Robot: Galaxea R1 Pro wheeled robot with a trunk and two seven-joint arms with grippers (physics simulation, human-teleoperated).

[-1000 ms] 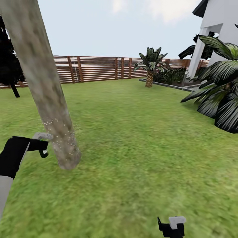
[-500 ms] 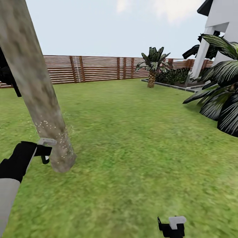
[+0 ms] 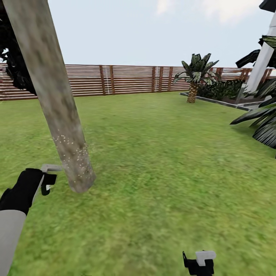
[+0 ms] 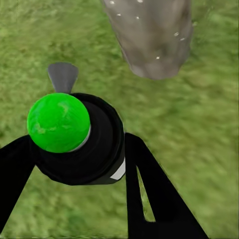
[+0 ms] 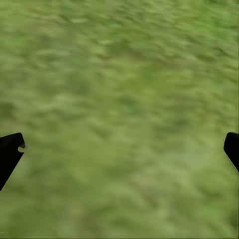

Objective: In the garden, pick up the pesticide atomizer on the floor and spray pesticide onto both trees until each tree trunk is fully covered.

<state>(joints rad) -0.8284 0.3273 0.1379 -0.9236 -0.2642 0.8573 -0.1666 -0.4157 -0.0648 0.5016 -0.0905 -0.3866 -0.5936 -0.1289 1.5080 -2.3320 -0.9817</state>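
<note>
A thick pale mottled tree trunk [image 3: 57, 103] leans across the left of the head view and meets the lawn just right of my left gripper [image 3: 46, 179]. White specks dot its lower part [image 3: 73, 147]. The left gripper is shut on the pesticide atomizer [image 4: 82, 149], a black bottle with a round green cap [image 4: 58, 122] and a grey nozzle [image 4: 62, 77] that points at the grass beside the trunk base [image 4: 152, 40]. My right gripper [image 3: 199, 262] hangs low at the front, open over bare grass [image 5: 119, 119], with its fingertips [image 5: 10, 154] far apart.
A brown slat fence [image 3: 126, 79] closes off the far side of the lawn. A short palm [image 3: 193, 76] stands by a grey paving edge [image 3: 218, 101]. Large dark fronds [image 3: 260, 122] and a white pillar [image 3: 262, 65] fill the right. A near-black conifer [image 3: 15, 65] stands behind the trunk.
The whole picture has slid right, so the camera turned left. My left gripper with the atomizer sits slightly lower beside the trunk base. The right gripper has not moved.
</note>
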